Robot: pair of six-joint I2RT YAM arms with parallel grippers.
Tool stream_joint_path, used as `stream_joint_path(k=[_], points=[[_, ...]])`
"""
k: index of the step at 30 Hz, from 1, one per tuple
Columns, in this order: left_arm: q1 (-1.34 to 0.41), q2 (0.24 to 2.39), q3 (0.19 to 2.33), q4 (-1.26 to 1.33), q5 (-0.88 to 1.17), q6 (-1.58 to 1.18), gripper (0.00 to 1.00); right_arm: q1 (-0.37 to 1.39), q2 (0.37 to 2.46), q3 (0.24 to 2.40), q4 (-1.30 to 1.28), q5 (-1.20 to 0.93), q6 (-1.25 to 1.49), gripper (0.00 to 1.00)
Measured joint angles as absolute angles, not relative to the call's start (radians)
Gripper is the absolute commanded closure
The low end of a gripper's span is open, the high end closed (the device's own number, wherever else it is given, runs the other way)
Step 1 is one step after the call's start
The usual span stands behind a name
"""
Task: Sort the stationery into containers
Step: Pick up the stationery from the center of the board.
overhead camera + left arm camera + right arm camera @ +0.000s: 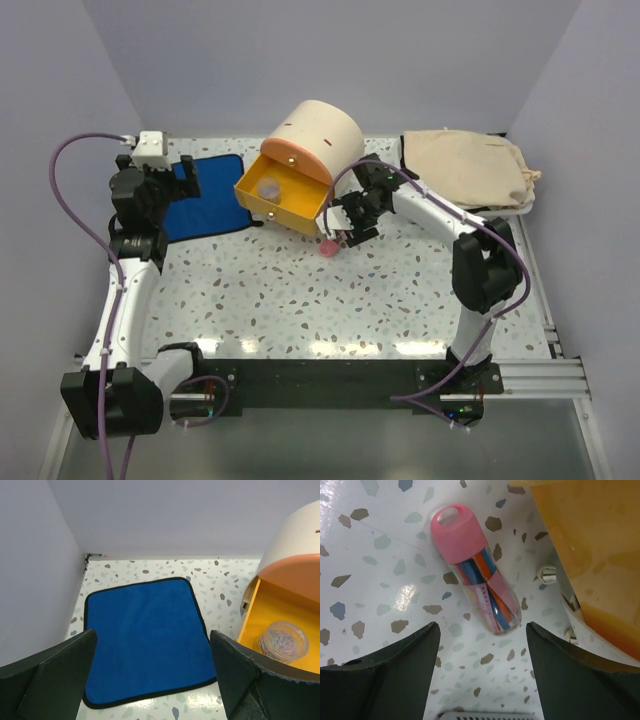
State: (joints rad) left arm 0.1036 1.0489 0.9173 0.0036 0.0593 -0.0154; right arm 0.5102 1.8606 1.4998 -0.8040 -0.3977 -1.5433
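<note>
Pink tube (476, 570) lies below the spread fingers of my right gripper (481, 630); being round, it could roll against the yellow drawer (590, 545) if pinched off-centre.

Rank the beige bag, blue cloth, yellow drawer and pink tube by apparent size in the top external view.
1. beige bag.
2. blue cloth and yellow drawer: about alike, and the cloth is partly hidden.
3. pink tube, clearly smallest.

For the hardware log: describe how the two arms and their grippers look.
The left arm and right arm are white links with bulky black joints, each trailed by a looping purple cable. The left gripper and right gripper have broad matte-black wedge fingers. A small white box sits at the left wrist.
</note>
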Motion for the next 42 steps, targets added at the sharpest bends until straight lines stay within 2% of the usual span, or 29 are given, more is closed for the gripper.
stream_joint_path(k=[7, 19, 25, 28, 32, 35, 38, 42], points=[[0.104, 1.034, 0.903, -0.071, 0.059, -0.015, 0.01, 0.509, 1.952, 1.501, -0.799, -0.442, -1.623, 0.27], [0.104, 1.042, 0.902, -0.099, 0.067, -0.015, 0.02, 0.484, 1.986, 1.462, -0.707, -0.465, -1.711, 0.29], [0.104, 1.065, 0.901, -0.099, 0.084, -0.015, 0.02, 0.483, 2.027, 1.472, -0.719, -0.453, -1.722, 0.41], [0.104, 1.071, 0.901, -0.098, 0.093, -0.015, 0.03, 0.483, 2.049, 1.49, -0.754, -0.443, -1.726, 0.53], [0.104, 1.072, 0.899, -0.093, 0.105, -0.017, 0.03, 0.483, 2.049, 1.498, -0.804, -0.434, -1.719, 0.85], [0.104, 1.072, 0.887, -0.078, 0.116, -0.019, 0.03, 0.483, 2.035, 1.496, -0.85, -0.426, -1.695, 0.99], [0.104, 1.072, 0.867, -0.058, 0.129, -0.024, 0.03, 0.483, 1.985, 1.475, -0.904, -0.411, -1.659, 1.0], [0.104, 1.072, 0.821, -0.001, 0.141, -0.036, 0.04, 0.484, 1.814, 1.464, -0.996, -0.414, -1.561, 1.0]])
